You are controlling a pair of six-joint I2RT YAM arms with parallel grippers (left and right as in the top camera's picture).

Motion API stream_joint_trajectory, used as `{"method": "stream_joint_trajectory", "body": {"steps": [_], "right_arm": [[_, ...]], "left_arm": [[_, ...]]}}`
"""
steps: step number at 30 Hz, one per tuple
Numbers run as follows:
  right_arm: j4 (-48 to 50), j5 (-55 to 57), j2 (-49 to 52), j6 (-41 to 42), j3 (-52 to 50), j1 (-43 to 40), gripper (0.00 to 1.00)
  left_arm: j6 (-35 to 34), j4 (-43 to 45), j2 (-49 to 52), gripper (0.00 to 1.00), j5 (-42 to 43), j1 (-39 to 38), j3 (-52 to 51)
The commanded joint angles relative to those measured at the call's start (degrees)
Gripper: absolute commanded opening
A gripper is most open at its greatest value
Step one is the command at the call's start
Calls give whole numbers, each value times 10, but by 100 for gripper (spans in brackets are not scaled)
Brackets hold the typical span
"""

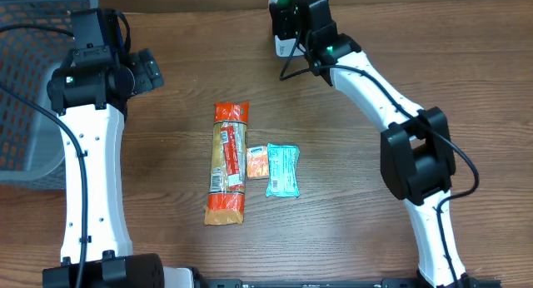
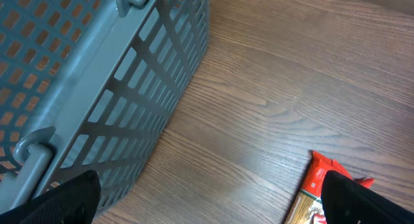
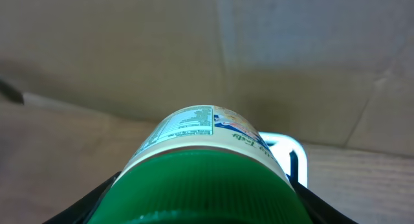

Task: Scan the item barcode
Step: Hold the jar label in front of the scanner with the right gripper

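Your right gripper (image 1: 290,20) was at the far edge of the table (image 1: 350,230), top centre in the overhead view, with its jaws clamped part-way closed around a jar (image 3: 194,136) with a green ribbed lid. In the right wrist view the lid faced the camera and filled the bottom of the frame, with a dark finger (image 3: 97,199) showing at each side of it. The jar's pale label, printed with a block of fine text, pointed away toward a brown cardboard wall (image 3: 129,49). A white rounded frame (image 3: 294,146) stood just behind the jar on its right (you could not tell from these views what it was, nor whether a barcode faced it). Your left gripper (image 1: 150,72) hung with its jaws spread wide and held nothing. It sat over bare wood beside the grey slatted basket (image 2: 97,75) at the table's left edge, and its two dark fingertips (image 2: 65,198) showed in the bottom corners of the left wrist view. In the middle of the table, well apart from both grippers, lay three packets side by side: a long orange packet (image 1: 227,163), a small orange packet (image 1: 257,161) just beside it, and a teal packet (image 1: 282,170) on the right of that. The red-orange end of the long packet also showed at the lower right of the left wrist view.
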Motion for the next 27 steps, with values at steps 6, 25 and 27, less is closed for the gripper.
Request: {"method": "stream_joint_trajectory", "body": {"steps": [6, 25, 27], "right_arm": [[136, 24, 43, 41, 16, -5, 33], [254, 50, 133, 95, 16, -24, 33], [255, 50, 133, 95, 16, -25, 33]], "left_arm": [[5, 0, -8, 100, -8, 0, 11], [5, 0, -8, 100, -8, 0, 11], [5, 0, -8, 100, -8, 0, 11]]}}
